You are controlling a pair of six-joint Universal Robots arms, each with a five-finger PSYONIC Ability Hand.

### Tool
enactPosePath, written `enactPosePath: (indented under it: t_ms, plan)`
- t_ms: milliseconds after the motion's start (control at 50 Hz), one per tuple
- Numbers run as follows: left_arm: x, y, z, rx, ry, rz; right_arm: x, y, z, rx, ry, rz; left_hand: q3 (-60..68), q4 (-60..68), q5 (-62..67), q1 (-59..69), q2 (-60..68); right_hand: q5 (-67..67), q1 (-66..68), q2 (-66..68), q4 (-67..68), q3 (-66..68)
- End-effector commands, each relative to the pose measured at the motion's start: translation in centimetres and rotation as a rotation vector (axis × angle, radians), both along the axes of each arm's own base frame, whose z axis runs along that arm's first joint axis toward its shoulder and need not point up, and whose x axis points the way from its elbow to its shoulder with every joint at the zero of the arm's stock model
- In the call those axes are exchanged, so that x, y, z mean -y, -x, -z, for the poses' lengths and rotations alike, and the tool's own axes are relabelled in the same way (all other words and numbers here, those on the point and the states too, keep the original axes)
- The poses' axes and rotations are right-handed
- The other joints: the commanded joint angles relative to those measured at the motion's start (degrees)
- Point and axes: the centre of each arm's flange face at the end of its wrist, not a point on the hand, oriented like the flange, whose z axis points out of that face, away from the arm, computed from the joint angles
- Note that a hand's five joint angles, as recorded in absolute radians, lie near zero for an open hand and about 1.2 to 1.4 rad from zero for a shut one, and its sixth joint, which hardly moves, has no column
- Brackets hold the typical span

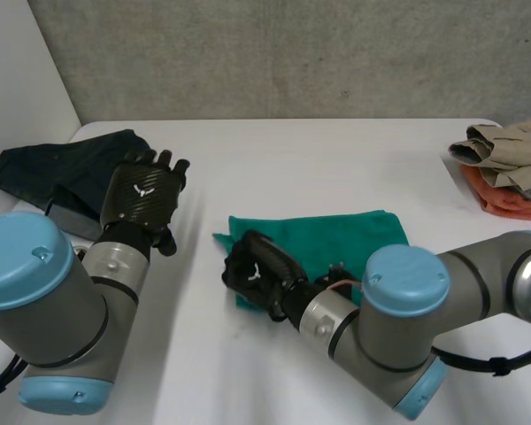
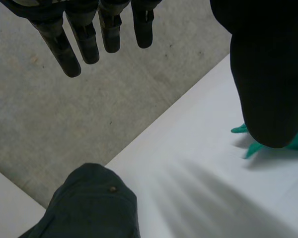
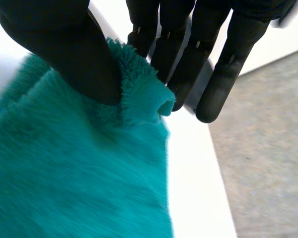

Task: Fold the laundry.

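Fold under way: the right hand point(image 1: 257, 270) pinches the green towel point(image 1: 336, 235) at its near-left corner; the left hand point(image 1: 144, 193) hovers straight-fingered, empty. Next, that corner likely needs laying down at the left and letting go.

- This looks like a robot lab bench, not a home.
- I work at a bare white table point(image 1: 336, 168), with a plain grey concrete-like surface point(image 1: 292, 53) behind it.
- My left arm point(image 1: 35, 301) and right arm point(image 1: 425, 310) are machine parts.
- The laundry lies apart: dark garment point(image 1: 62, 168), green towel point(image 1: 336, 235), beige and orange pile point(image 1: 509, 164).
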Motion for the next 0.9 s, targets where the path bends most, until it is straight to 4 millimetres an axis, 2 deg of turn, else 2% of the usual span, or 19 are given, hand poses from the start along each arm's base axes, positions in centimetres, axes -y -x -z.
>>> enactPosePath:
  t_ms: [20,80,120,160,260,320,420,440,480,500,520,580,640,660,700,720,780,800,900]
  plan:
    - [-0.4,1.7,-1.3,-0.023,0.043,0.048,0.1,0.8,0.1,-0.019,-0.032,0.105,-2.2,-1.6,-2.8,-1.4,-1.8,-50.6,-48.7,-50.8,-51.7,-51.5]
    - [-0.4,2.9,-2.4,-0.045,0.076,0.076,1.0,2.3,-2.9,0.067,-0.071,0.195,-2.2,-1.6,-2.8,-1.4,-1.8,-50.6,-48.7,-50.8,-51.7,-51.5]
    - [-0.5,3.5,-2.5,-0.05,0.083,0.091,3.1,4.6,-5.4,0.159,-0.115,0.296,-2.2,-1.6,-2.8,-1.4,-1.8,-50.6,-48.7,-50.8,-51.7,-51.5]
    - [-0.6,4.8,-2.7,-0.058,0.092,0.117,4.3,6.3,-6.1,0.206,-0.16,0.364,-2.2,-1.6,-2.8,-1.4,-1.8,-50.6,-48.7,-50.8,-51.7,-51.5]
    - [-1.2,6.7,-2.6,-0.063,0.094,0.166,6.1,10.7,-4.5,0.213,-0.391,0.547,-2.2,-1.6,-2.8,-1.4,-1.8,-50.6,-48.7,-50.8,-51.7,-51.5]
    - [-1.4,7.1,-1.9,-0.055,0.078,0.176,6.7,12.4,-3.5,0.172,-0.447,0.62,-2.2,-1.6,-2.8,-1.4,-1.8,-50.6,-48.7,-50.8,-51.7,-51.5]
    - [-2.4,7.7,-1.0,-0.043,0.058,0.205,8.6,16.5,-0.3,0.024,-0.474,0.781,-2.2,-1.6,-2.8,-1.4,-1.8,-50.6,-48.7,-50.8,-51.7,-51.5]
    - [-2.6,7.8,-0.9,-0.041,0.055,0.208,8.8,16.9,0.0,0.001,-0.461,0.796,-2.2,-1.6,-2.8,-1.4,-1.8,-43.4,-41.4,-43.6,-44.5,-44.3]
    - [-2.7,7.8,-0.7,-0.037,0.05,0.211,9.2,17.5,0.3,-0.033,-0.436,0.822,-2.2,-1.6,-2.8,-1.4,-1.8,-14.9,-12.9,-15.1,-16.0,-15.8]
    - [-2.7,7.7,-0.7,-0.036,0.048,0.21,9.4,17.8,0.2,-0.054,-0.408,0.832,-2.2,-1.6,-2.8,-1.4,-1.8,19.0,21.0,18.8,17.9,18.1]
    - [-2.8,7.7,-0.7,-0.034,0.046,0.211,9.5,17.9,0.2,-0.059,-0.397,0.839,-2.2,-1.6,-2.8,-1.4,-1.8,19.4,21.3,19.2,18.3,18.5]
    - [-2.9,7.5,-0.8,-0.034,0.046,0.21,9.9,18.0,-0.3,-0.046,-0.344,0.864,-2.2,-1.6,-2.8,-1.4,-1.8,19.4,21.3,19.2,18.3,18.5]
    - [-3.2,7.3,-1.0,-0.03,0.045,0.208,10.5,17.7,-2.6,0.021,-0.259,0.853,-2.2,-1.6,-2.8,-1.4,-1.8,19.4,21.3,19.2,18.3,18.5]
    - [-3.2,7.2,-1.0,-0.029,0.047,0.208,10.5,17.3,-4.1,0.055,-0.197,0.832,-2.2,-1.6,-2.8,-1.4,-1.8,19.4,21.3,19.2,18.3,18.5]
    - [-3.4,6.9,-2.0,-0.044,0.066,0.205,10.1,16.4,-5.6,0.092,-0.151,0.796,-2.2,-1.6,-2.8,-1.4,-1.8,19.4,21.3,19.2,18.3,18.5]
    - [-3.5,6.9,-2.3,-0.049,0.071,0.205,9.2,14.6,-6.4,0.116,-0.128,0.724,-2.2,-1.6,-2.8,-1.4,-1.8,19.4,21.3,19.2,18.3,18.5]
    - [-3.6,6.4,-2.8,-0.058,0.078,0.196,6.7,11.3,-6.5,0.119,-0.109,0.569,-2.2,-1.6,-2.8,-1.4,-1.8,19.4,21.3,19.2,18.3,18.5]
    - [-3.5,6.3,-2.8,-0.058,0.078,0.193,4.6,8.9,-6.4,0.126,-0.107,0.444,-2.2,-1.6,-2.8,-1.4,-1.8,19.4,21.3,19.2,18.3,18.5]
    - [-3.3,5.6,-2.2,-0.043,0.059,0.17,-1.1,4.5,-2.9,0.053,-0.176,0.187,-2.2,-1.6,-2.8,-1.4,-1.8,19.4,21.3,19.2,18.3,18.5]
